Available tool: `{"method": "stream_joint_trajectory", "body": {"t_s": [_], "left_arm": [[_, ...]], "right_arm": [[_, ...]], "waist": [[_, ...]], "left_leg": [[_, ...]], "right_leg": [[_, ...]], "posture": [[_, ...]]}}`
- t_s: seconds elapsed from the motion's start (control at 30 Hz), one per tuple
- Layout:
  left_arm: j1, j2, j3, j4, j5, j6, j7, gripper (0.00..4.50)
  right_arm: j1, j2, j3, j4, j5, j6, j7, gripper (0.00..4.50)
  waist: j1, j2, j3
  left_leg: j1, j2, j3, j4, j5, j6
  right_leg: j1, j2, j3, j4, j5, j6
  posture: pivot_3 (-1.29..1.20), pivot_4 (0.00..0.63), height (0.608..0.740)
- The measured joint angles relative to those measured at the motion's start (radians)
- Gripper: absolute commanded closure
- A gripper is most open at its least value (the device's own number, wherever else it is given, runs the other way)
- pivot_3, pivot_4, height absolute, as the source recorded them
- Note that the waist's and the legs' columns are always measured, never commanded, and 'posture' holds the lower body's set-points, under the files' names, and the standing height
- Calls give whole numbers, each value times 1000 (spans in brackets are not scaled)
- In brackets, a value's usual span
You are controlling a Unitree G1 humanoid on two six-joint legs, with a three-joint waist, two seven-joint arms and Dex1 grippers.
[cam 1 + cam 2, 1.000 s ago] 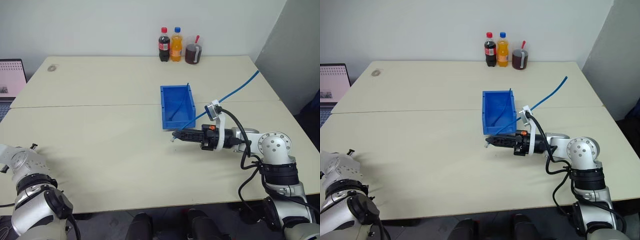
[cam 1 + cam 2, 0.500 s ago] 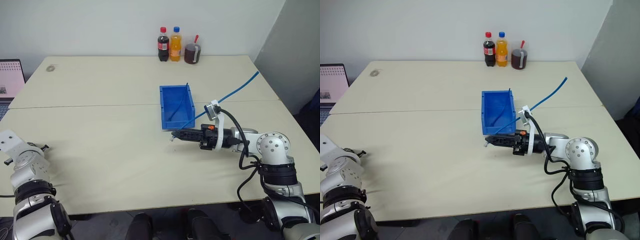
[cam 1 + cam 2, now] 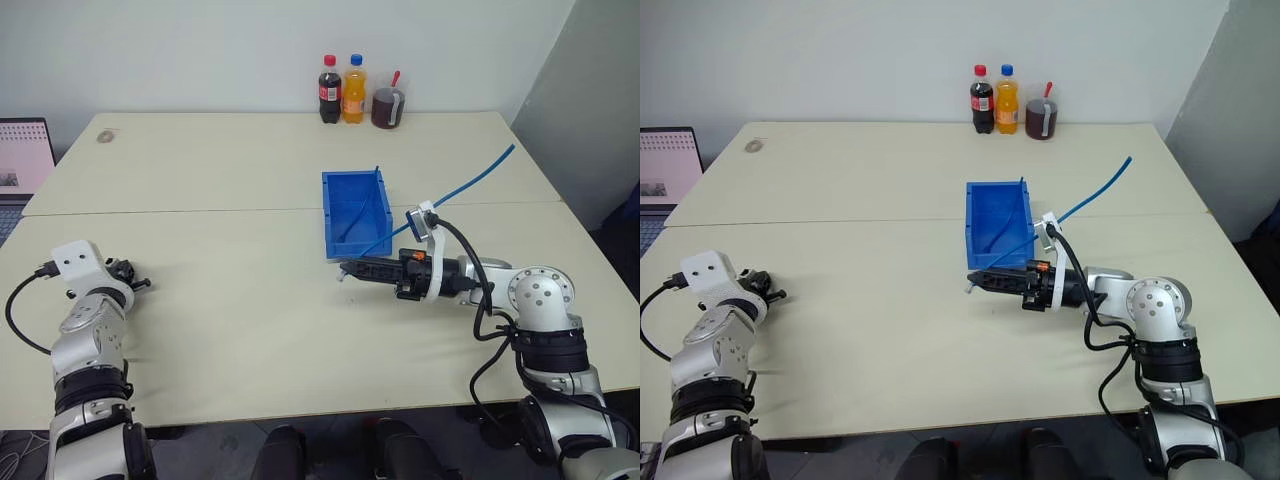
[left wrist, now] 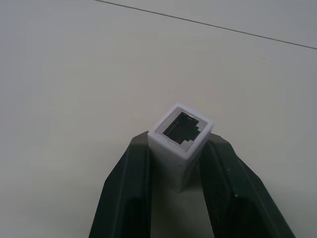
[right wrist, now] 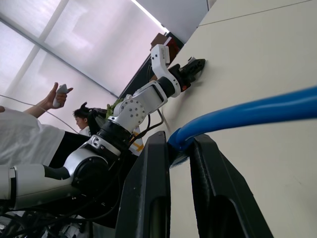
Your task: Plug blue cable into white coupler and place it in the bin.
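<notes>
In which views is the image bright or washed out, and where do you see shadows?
Right wrist view: bright windows behind are washed out; the blue cable stays clear. Left wrist view: soft even light; the white coupler casts little shadow. Left eye view: faint shadow under the right gripper.

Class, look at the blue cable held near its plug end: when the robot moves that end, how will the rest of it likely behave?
The blue cable will probably trail and bend rather than move stiffly: it curves through the air above the table from the right gripper. It looks thin, so likely light. Its long free length may drag against the bin, whose wall it passes.
</notes>
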Motion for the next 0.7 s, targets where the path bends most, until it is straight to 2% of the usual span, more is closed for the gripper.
{"method": "stream_joint_trajectory", "body": {"t_s": [0.37,0.4,0.7], "left_arm": [[18,-48,15,-78,-4,26,38,148],[19,-67,30,-93,-7,30,65,37],[-21,-235,180,-230,-82,64,323,37]], "right_arm": [[1,1,0,-2,0,0,-13,4226],[1,-1,0,-2,0,0,-13,4226],[2,-8,-1,-2,0,1,-13,4226]], "waist": [[-3,0,0],[-4,1,0],[-11,3,-2]], "left_leg": [[0,3,1,0,0,0],[1,3,1,0,0,0],[1,0,2,0,0,0]], "right_leg": [[0,0,1,0,-1,2],[0,-1,2,0,-1,2],[0,-2,3,0,-1,4]], "posture": [[0,150,740],[0,150,740],[0,150,740]]}}
